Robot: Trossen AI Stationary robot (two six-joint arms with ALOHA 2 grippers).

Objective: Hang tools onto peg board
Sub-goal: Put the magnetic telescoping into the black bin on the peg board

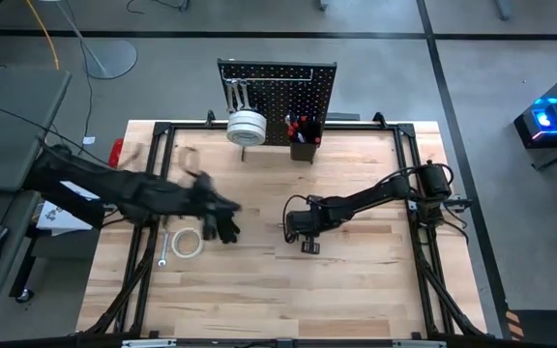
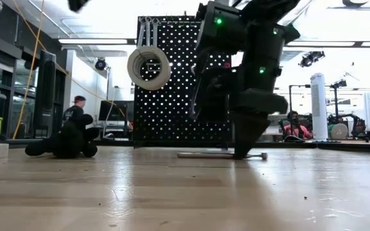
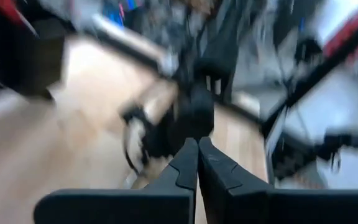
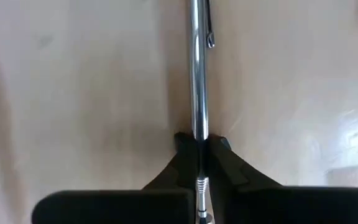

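Right wrist view shows the right end effector (image 4: 199,142) pinching a slim silver rod tool (image 4: 197,68) that lies flat on the counter (image 4: 73,93). From above, this end effector (image 1: 309,244) sits near the counter's middle. The left end effector (image 1: 228,228), its fingers pressed together and holding nothing, is toward the left edge, just beside a tape roll (image 1: 186,243) and a wrench (image 1: 162,253). The peg board (image 1: 278,101) stands at the far edge, carrying a white roll (image 1: 246,127), hung wrenches (image 1: 238,95) and a bin (image 1: 304,145).
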